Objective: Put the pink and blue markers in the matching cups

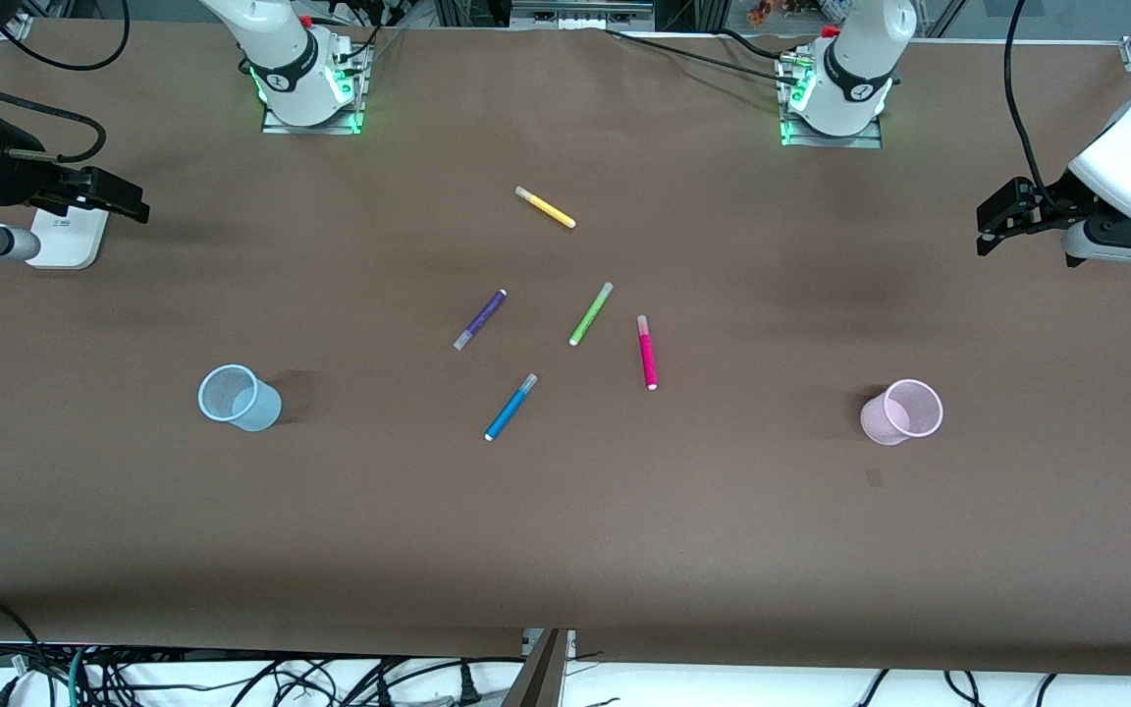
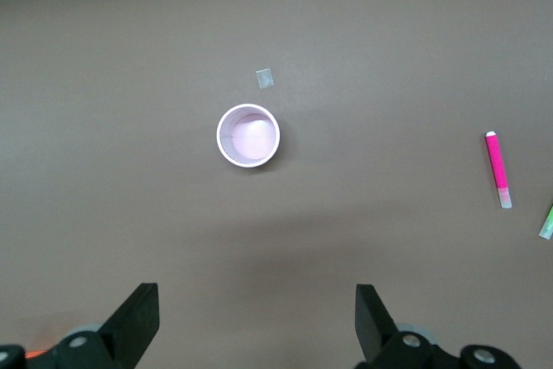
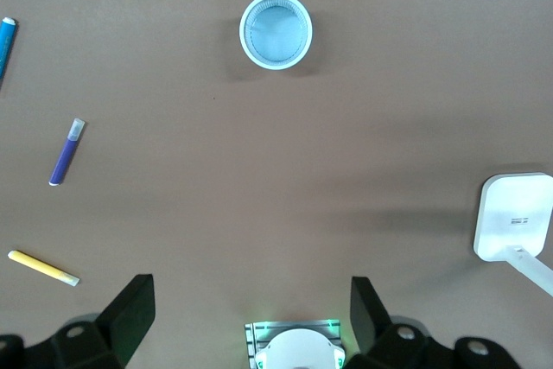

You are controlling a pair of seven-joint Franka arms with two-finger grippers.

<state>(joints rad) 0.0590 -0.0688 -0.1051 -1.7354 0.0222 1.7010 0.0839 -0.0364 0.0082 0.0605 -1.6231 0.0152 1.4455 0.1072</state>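
The pink marker (image 1: 647, 352) and the blue marker (image 1: 511, 407) lie flat mid-table. The blue marker lies nearer to the front camera. The pale blue cup (image 1: 237, 397) stands upright toward the right arm's end. The pale pink cup (image 1: 904, 410) stands upright toward the left arm's end. My left gripper (image 1: 993, 221) is open and empty, high over the table's left-arm end. Its wrist view shows the pink cup (image 2: 248, 135) and the pink marker (image 2: 498, 168). My right gripper (image 1: 124, 201) is open and empty over the right-arm end. Its wrist view shows the blue cup (image 3: 276, 30) and the blue marker's end (image 3: 5, 45).
A purple pen (image 1: 480, 319), a lime-green pen (image 1: 591, 313) and a yellow pen (image 1: 545, 207) lie among the markers, farther from the front camera. A white box (image 1: 70, 236) sits under the right gripper. A small patch (image 1: 873, 478) lies on the table beside the pink cup.
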